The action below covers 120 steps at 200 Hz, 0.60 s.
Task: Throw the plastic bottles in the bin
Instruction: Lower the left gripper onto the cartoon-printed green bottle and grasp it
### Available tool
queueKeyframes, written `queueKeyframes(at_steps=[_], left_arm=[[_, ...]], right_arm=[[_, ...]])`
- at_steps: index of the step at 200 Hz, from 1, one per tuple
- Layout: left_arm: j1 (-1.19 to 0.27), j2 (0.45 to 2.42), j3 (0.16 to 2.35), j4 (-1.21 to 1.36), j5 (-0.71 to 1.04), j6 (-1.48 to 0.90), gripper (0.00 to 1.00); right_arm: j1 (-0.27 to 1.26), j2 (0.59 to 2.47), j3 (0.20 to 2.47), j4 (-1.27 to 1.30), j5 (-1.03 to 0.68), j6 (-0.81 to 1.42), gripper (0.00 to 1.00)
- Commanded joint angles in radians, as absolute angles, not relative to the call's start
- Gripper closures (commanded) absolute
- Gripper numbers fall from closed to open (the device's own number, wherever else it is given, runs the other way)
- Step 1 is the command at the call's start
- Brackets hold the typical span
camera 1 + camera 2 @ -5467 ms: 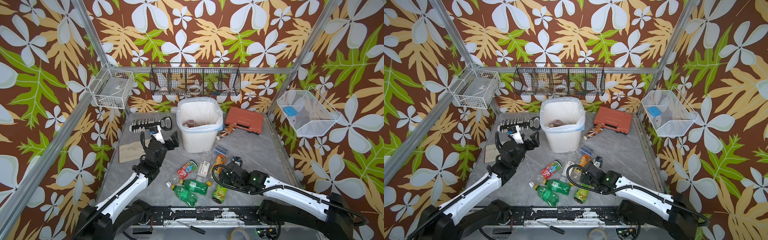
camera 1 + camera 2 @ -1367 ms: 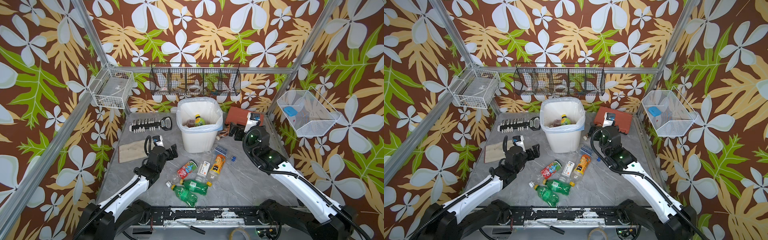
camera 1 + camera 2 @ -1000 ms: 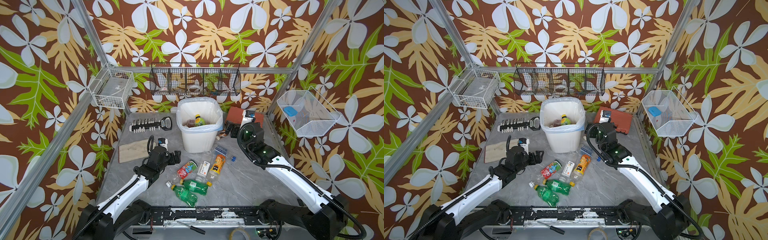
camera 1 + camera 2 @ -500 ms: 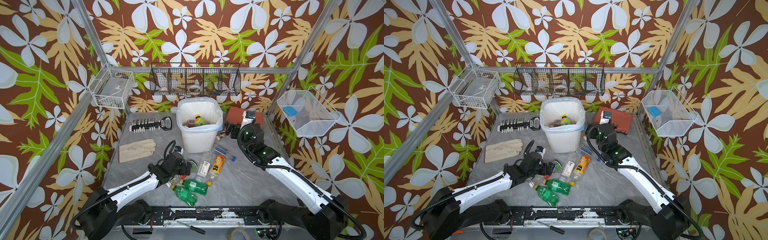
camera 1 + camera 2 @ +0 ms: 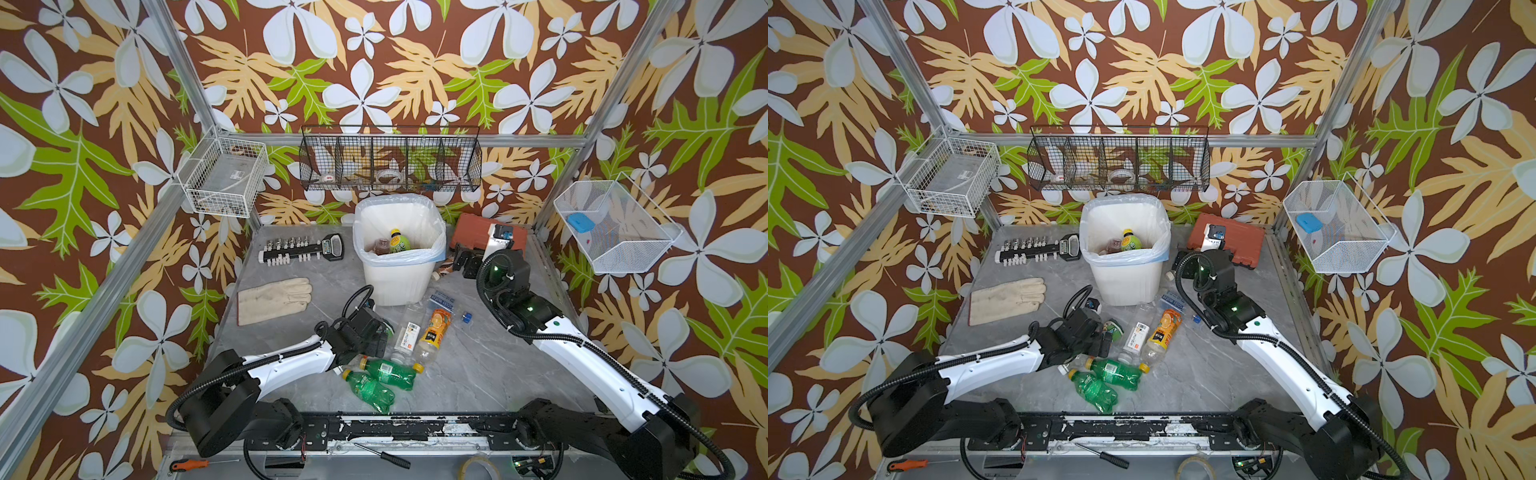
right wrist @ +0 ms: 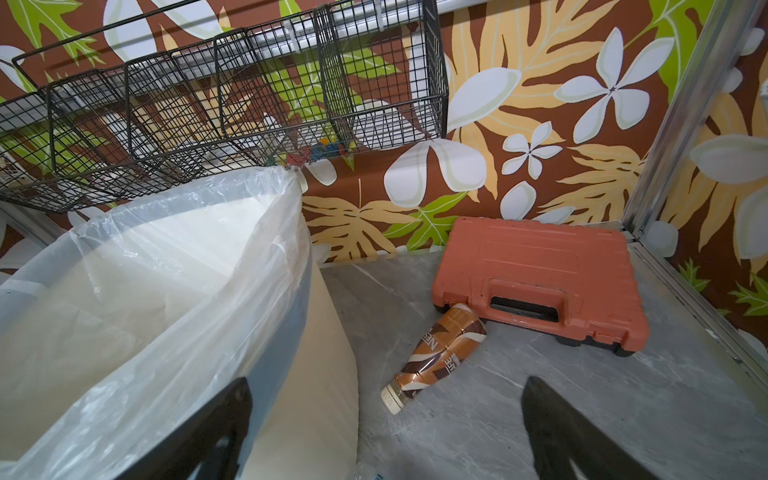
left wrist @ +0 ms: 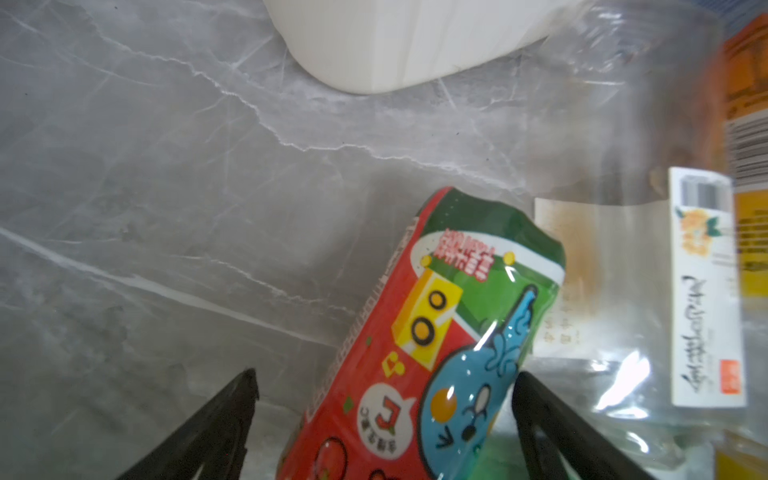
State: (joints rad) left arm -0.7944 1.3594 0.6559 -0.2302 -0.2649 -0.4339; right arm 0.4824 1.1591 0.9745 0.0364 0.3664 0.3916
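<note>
lying flat on the desk [image 7: 166, 208], the red-labelled bottle [image 7: 436, 332] sits inside the left pincer [image 7: 384, 376], whose jaws stand spread wide, near the bin [image 7: 395, 41].

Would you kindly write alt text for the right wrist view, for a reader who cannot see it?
A brown-labelled plastic bottle lies on its side on the grey table, its base by the red-brown tool case, beside the bag-lined white bin. The right gripper faces it, black fingers wide open and empty.
</note>
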Motion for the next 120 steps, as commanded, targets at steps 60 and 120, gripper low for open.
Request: queueKeyframes(at_steps=[60,120], left_arm=[[-0.796,1.509,0.742,-0.319,-0.441,-0.446,0.09],[-0.795,1.565,0.782,-0.343,-0.469,-0.456,0.31]], right_arm=[[0.480,1.136,0.961,0.053,0.395,0.390,0.00],[0.475,1.138,0.956,0.070,0.404,0.383,0.00]])
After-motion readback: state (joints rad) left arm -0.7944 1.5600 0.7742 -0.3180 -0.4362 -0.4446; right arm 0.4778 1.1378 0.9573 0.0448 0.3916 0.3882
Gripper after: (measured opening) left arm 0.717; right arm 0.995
